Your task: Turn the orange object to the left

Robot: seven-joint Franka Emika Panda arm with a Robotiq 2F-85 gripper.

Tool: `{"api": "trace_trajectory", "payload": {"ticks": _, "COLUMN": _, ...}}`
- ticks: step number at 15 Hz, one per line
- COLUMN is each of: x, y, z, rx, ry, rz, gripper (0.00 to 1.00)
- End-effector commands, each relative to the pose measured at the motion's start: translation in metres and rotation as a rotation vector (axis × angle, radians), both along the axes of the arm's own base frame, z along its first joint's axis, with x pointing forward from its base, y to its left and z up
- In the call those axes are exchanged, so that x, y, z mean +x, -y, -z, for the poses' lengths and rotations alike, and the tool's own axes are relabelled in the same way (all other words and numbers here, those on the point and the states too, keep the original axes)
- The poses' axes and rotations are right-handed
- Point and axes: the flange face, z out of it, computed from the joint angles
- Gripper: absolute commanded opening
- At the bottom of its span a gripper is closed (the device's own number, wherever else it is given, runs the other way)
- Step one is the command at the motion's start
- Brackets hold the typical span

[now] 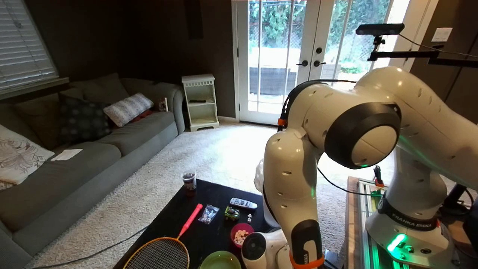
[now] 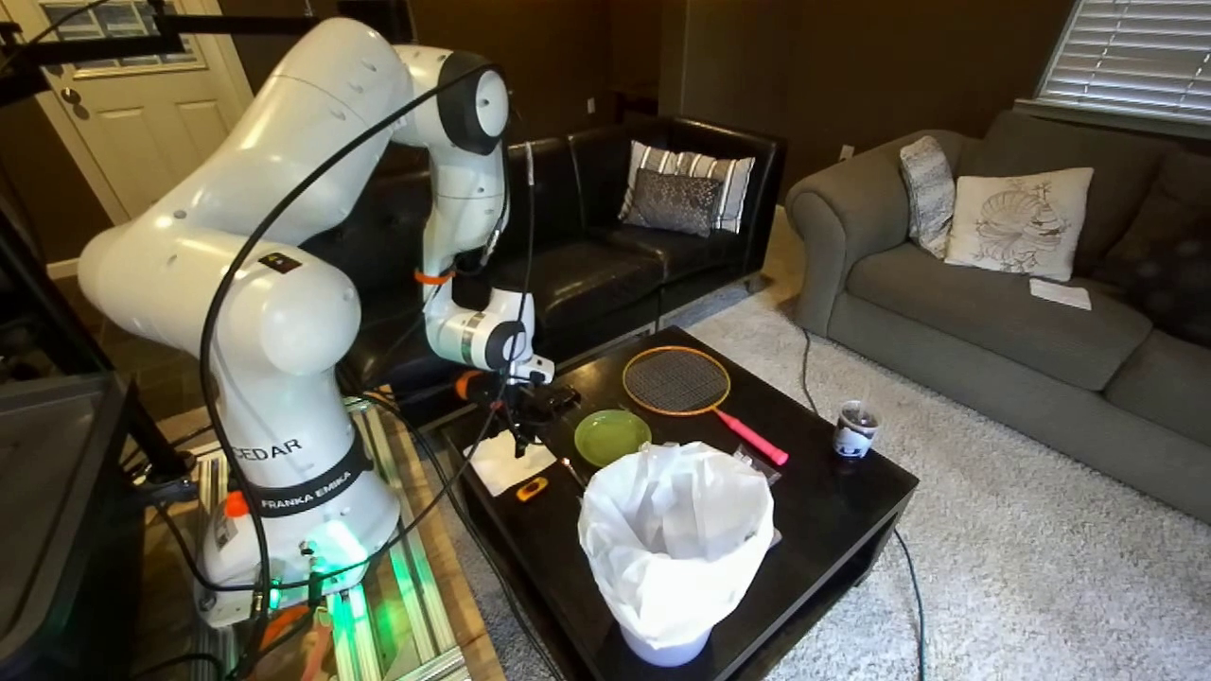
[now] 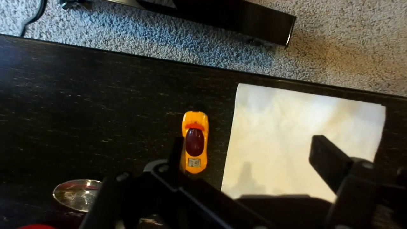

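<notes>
While the wrist view shows my pincer (image 3: pixel 249 151) spread wide, empty, the car (image 3: pixel 196 146) lies just beside the paper (image 3: pixel 305 127). In an exterior view, my pincer hangs above the table (image 2: pixel 814 511). Approach seems in hand; next I must centre, descend, grip, turn.

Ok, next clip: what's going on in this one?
A Franka arm reaches over a dark coffee table, apparently lining up on a small orange toy car that it has been asked to turn to the left. Its fingers are spread wide and grip nothing. In the wrist view, one overlaps the car's edge and the other is seen against the white sheet beside it. Whether the nearer one touches the car, I can't tell.
</notes>
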Motion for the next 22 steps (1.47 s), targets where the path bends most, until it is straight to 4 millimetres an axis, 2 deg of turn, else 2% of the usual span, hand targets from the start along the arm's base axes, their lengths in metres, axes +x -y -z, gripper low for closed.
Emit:
{"api": "trace_trajectory", "payload": {"ticks": 1, "x": 0.004, "y": -0.003, "z": 0.022, "rx": 0.01, "ry": 0.006, "rz": -0.011, "gripper": 1.0}}
{"api": "trace_trajectory", "payload": {"ticks": 14, "x": 0.023, "y": 0.013, "z": 0.076, "rx": 0.005, "ry": -0.013, "rz": -0.015, "gripper": 1.0}}
{"api": "trace_trajectory", "payload": {"ticks": 22, "x": 0.034, "y": 0.033, "z": 0.097, "rx": 0.011, "ry": -0.018, "rz": 0.013, "gripper": 1.0}}
